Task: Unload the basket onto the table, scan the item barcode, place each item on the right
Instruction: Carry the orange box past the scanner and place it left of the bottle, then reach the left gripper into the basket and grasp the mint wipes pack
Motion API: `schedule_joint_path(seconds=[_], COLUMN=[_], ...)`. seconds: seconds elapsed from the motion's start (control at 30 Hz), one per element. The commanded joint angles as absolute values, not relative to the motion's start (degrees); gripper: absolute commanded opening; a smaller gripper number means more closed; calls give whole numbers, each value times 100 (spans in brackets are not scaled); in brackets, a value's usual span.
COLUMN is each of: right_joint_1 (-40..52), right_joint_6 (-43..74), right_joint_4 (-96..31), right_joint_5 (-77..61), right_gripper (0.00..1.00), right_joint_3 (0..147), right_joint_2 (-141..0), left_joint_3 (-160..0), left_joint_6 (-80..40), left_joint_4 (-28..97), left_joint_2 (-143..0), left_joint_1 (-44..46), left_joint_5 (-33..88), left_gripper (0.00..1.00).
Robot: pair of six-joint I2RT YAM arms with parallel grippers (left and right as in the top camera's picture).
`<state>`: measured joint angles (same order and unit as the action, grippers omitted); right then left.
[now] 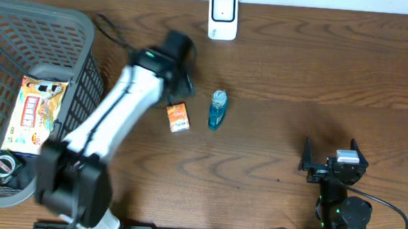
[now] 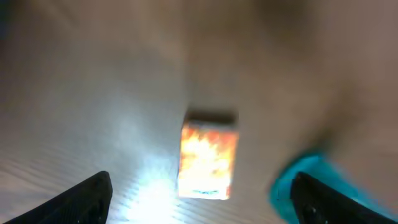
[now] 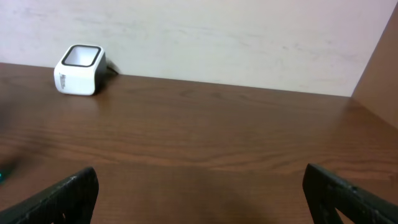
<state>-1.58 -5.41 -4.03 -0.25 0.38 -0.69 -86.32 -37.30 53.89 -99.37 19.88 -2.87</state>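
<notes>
Two loose items from overhead, orange box (image 1: 178, 117) and blue bottle (image 1: 218, 109), lying side by side, well short of the white scanner (image 1: 223, 16) farther out. Left gripper (image 1: 180, 92) just above the box's far end, right gripper (image 1: 332, 163) well apart and parked. Left plainly the nearer arm.

From left wrist, blurred: box (image 2: 208, 162) lying flat between widely spread fingers (image 2: 87, 199), touching neither, long axis running away from the camera, crosswise to the closing line. Nothing gripped. Bottle (image 2: 311, 186) just right.

From right wrist: fingers (image 3: 68, 199) fully apart and empty, scanner (image 3: 79, 61) far ahead, leftward.
</notes>
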Motion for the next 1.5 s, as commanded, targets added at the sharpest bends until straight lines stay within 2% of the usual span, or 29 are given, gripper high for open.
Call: schedule_joint_path(seconds=[0.0,0.23,0.5,0.63,0.93,1.1,1.47], right_joint_1=[-150,-150,-150,-150,-150,-150,-150], right_joint_6=[-478,-478,-478,-478,-478,-478,-478], right_joint_4=[-427,-427,-427,-427,-427,-427,-427], right_joint_5=[5,5,5,5,5,5,5], right_gripper=[99,99,99,99,99,99,99], right_joint_3=[32,32,32,32,32,32,32], right_joint_2=[-38,-38,-38,-38,-38,-38,-38], left_joint_3=[-9631,-11100,-11153,-11093,-10578,-10160,-8523], left_joint_6=[-3179,-3146,-4589,-4674,-5035,-5035,-5137], left_joint_4=[5745,6541,7933,8578,9166,9135,7942], left_joint_2=[-9255,-8724,-8965,-9452,-10726,-11310,-11684], left_joint_1=[1557,189,-2112,-2724,-2956,-2950,-2945], left_joint_5=[-416,-910,-882,-593,-379,-357,-362], left_gripper=[90,92,93,93,93,86,86])
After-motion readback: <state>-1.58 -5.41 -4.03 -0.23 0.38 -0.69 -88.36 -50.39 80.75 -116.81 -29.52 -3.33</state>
